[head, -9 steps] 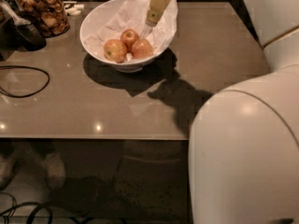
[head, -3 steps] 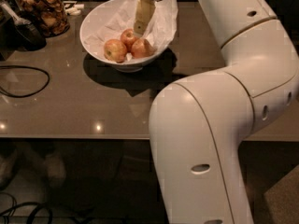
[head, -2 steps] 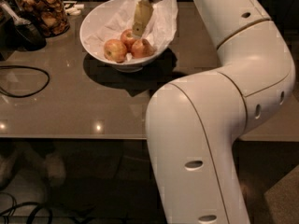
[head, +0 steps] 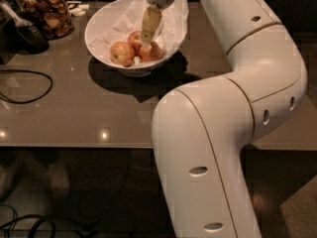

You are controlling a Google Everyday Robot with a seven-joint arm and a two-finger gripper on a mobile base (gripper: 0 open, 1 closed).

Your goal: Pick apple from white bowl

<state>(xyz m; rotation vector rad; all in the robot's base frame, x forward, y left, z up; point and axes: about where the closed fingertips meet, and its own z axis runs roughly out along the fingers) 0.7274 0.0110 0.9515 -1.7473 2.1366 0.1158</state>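
The white bowl (head: 106, 19), lined with crumpled white paper, stands at the back of the brown table. Three apples lie in it: a paler yellow-orange one (head: 121, 53) at the left, a red one (head: 134, 38) behind, and a red one (head: 152, 52) at the right. My gripper (head: 146, 36) reaches down into the bowl from above. Its tan fingers (head: 149, 24) point down between the two red apples, their tips close to or touching the right one.
A glass jar of brown snacks (head: 46, 11) stands at the back left beside a dark object (head: 27, 33). A black cable (head: 25, 86) loops over the table's left side. My white arm (head: 233, 123) covers the right half of the view.
My gripper has moved from the bowl's right rim to over the apples and has come down among them. My arm has swung further left. The apples have not moved.
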